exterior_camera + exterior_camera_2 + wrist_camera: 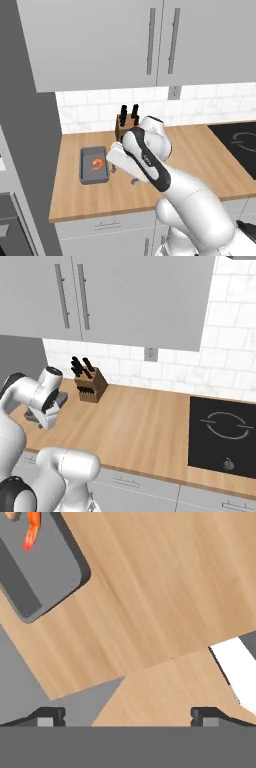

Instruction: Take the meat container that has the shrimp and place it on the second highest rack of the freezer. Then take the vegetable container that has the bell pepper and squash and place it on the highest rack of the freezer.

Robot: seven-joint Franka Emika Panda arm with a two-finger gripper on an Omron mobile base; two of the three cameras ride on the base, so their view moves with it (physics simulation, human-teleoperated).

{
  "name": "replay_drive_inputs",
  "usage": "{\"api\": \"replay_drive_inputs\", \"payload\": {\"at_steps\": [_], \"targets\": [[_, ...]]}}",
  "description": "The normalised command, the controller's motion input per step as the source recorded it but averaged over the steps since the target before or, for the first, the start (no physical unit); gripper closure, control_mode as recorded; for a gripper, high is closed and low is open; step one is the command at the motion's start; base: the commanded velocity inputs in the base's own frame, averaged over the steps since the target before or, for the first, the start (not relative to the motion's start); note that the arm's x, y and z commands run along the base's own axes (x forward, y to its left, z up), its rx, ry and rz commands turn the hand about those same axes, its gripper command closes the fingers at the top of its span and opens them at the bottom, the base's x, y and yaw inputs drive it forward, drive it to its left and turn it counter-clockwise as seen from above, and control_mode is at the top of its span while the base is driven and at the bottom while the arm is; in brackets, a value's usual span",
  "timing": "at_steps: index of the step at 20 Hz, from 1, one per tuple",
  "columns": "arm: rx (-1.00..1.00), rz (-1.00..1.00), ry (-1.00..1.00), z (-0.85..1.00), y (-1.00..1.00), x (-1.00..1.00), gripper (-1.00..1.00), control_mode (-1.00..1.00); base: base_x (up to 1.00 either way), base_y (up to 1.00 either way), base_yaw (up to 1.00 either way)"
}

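I see the meat container [93, 165] lying flat on the wooden counter [200, 160], the shrimp [97, 164] inside it. My gripper [128, 717] hovers just beside it at three o'clock, jaws spread wide and holding nothing. A knife block [90, 385] stands behind, at twelve o'clock.

Wood counter [200, 160]: grey meat container [93, 165] w/ shrimp [97, 165], knife block [90, 387] by wall, black cooktop [222, 436].

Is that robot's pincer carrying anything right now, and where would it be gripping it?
Nothing is held. The pincer is open over bare counter, apart from the shrimp tray.
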Motion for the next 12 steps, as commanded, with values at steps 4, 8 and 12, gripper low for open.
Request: {"api": "replay_drive_inputs", "payload": {"at_steps": [4, 8, 12], "targets": [[-0.03, -0.17, 0.12, -0.58, 0.28, 0.69, -1.0, -1.0, 0.0, 0.0, 0.0], [-0.09, -0.16, 0.11, -0.42, 0.32, 0.51, -1.0, -1.0, 0.0, 0.0, 0.0], [-0.12, -0.1, 0.02, -0.39, 0.33, 0.13, -1.0, -1.0, 0.0, 0.0, 0.0]]}}
